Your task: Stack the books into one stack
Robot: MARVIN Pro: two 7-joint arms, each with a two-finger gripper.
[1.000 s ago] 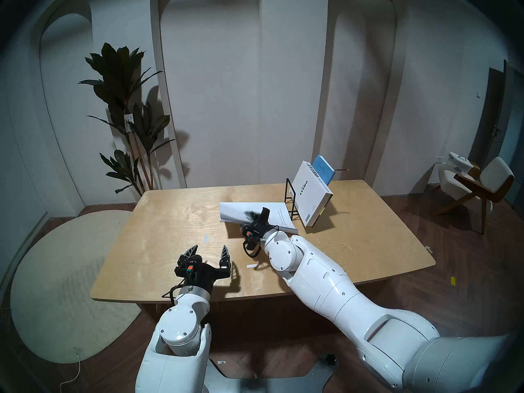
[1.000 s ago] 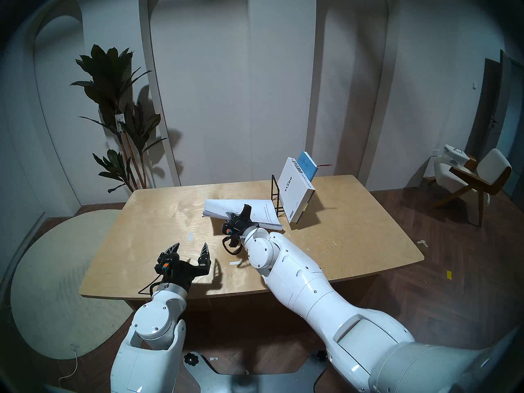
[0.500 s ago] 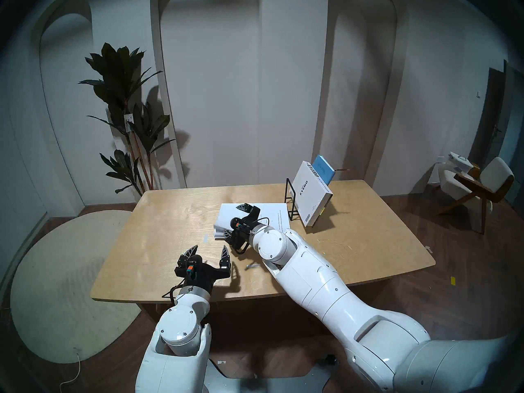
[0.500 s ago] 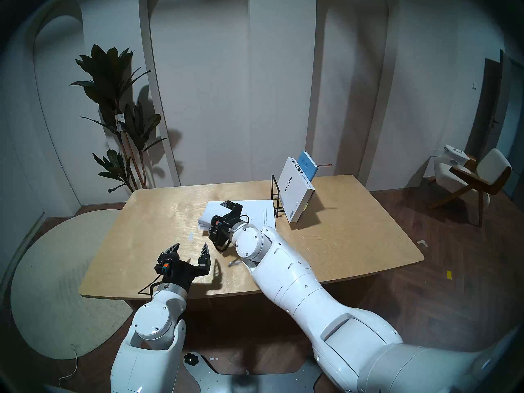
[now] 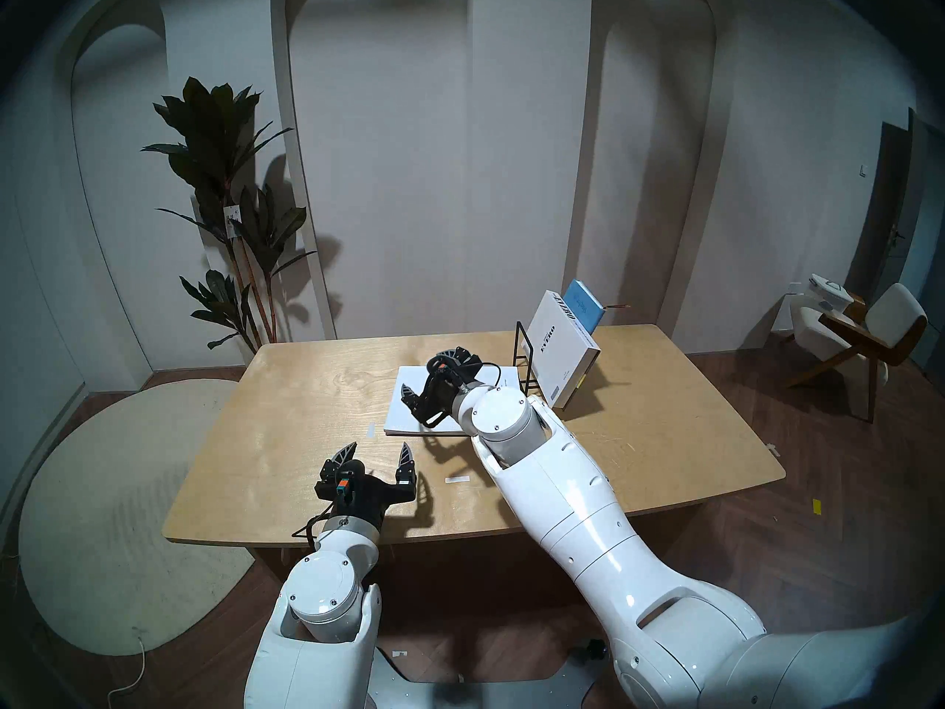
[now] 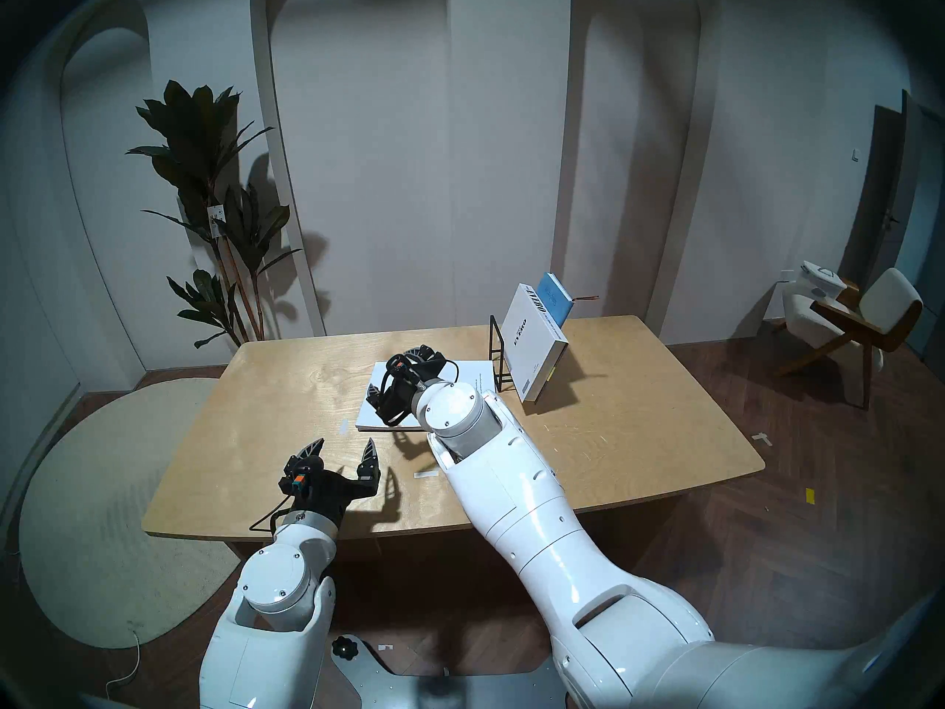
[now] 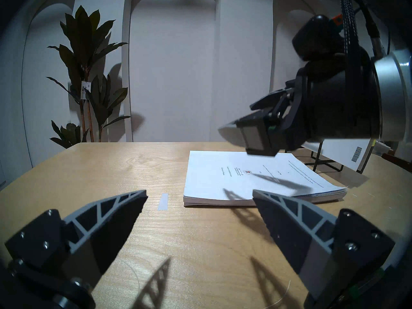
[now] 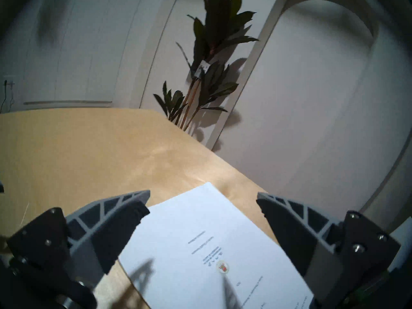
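A large thin white booklet [image 5: 400,414] [image 6: 369,417] [image 7: 223,179] [image 8: 200,246] lies flat mid-table. My right gripper [image 5: 430,373] [image 6: 396,371] [image 8: 202,194] hovers just above it, open, holding nothing, jaws turned toward the table's left. A thick white "EVERO" book [image 5: 555,355] [image 6: 529,350] leans in a black wire stand [image 5: 524,365] [image 6: 498,357] at the back right. Behind it leans a smaller blue notebook [image 5: 585,304] [image 6: 557,296] with a ribbon. My left gripper [image 5: 378,446] [image 6: 345,442] [image 7: 200,192] stands open and empty near the front edge, just short of the booklet.
The wooden table [image 5: 307,385] carries two small tape strips [image 5: 372,429] [image 5: 456,480]. A potted plant [image 5: 225,206] stands behind its back left corner. A chair [image 5: 859,334] is on the floor to the right, and a round rug [image 5: 102,513] lies to the left.
My right gripper opened and let go of the booklet, which dropped flat on the table. That gripper rose and swung toward the back. The left arm has not moved.
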